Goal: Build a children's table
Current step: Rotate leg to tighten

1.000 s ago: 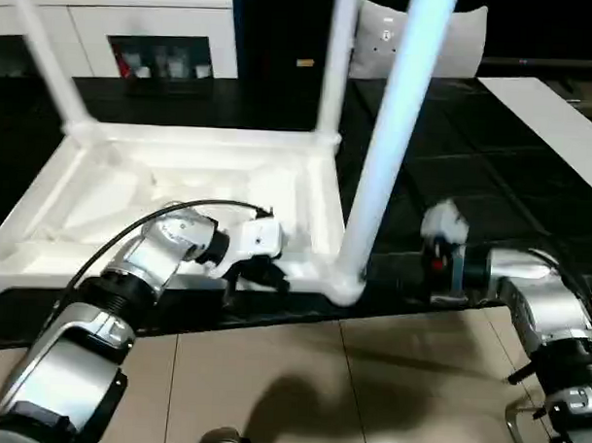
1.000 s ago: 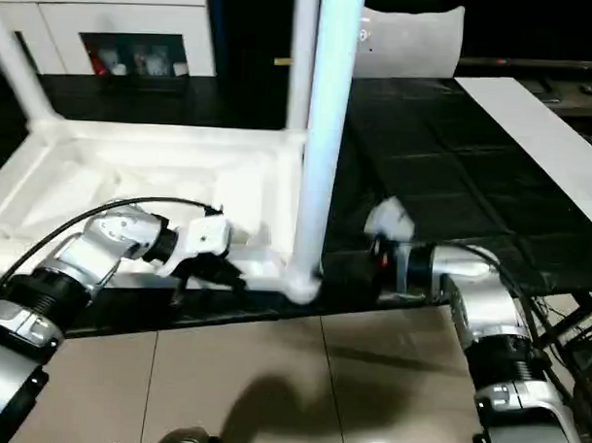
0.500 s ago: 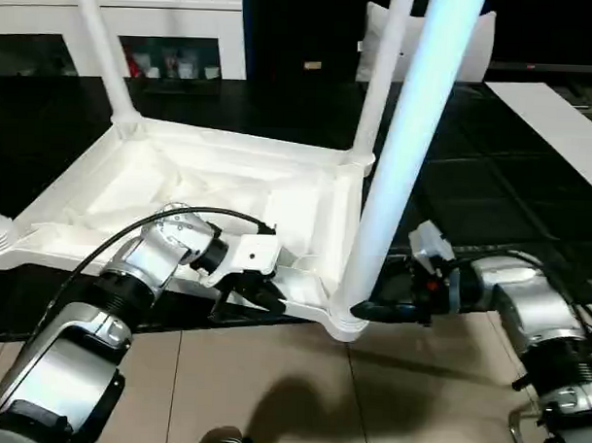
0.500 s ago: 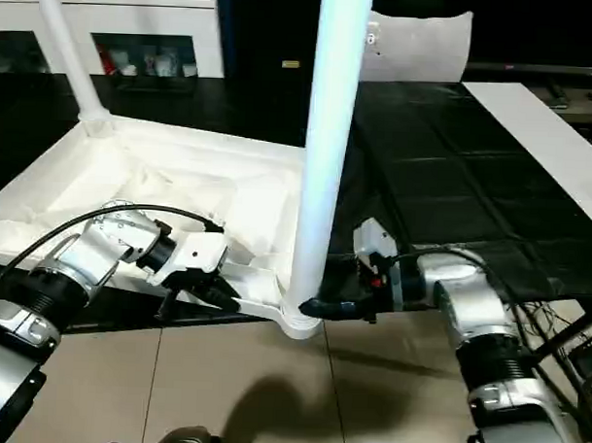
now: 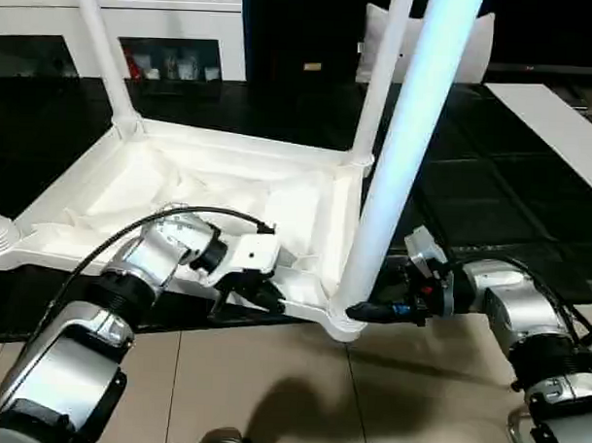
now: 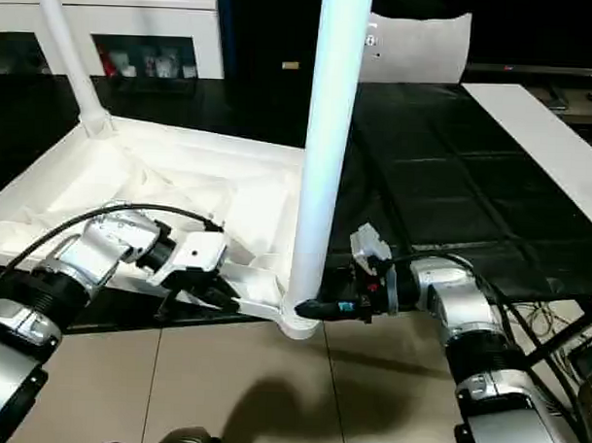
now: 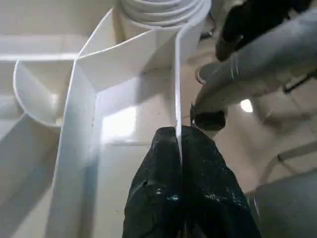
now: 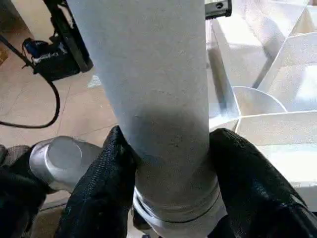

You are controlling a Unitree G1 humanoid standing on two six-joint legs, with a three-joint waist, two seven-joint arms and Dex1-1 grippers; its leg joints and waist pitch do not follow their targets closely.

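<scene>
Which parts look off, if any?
Nothing stands out. The tabletop lies upside down with legs standing in its sockets; the right gripper clasps the near leg at its base, and the left gripper pinches the rim.

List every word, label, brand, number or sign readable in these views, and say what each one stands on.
No text can be read anywhere.
A small yellowish tag on the dark panel behind the table: too small to read.
A small mark on the white cushion-like thing at the back: blurred, unreadable.
Items behind the white cabinet's glass door: labels too small to read.
The table top, its legs and both grippers bear no visible print.
</scene>
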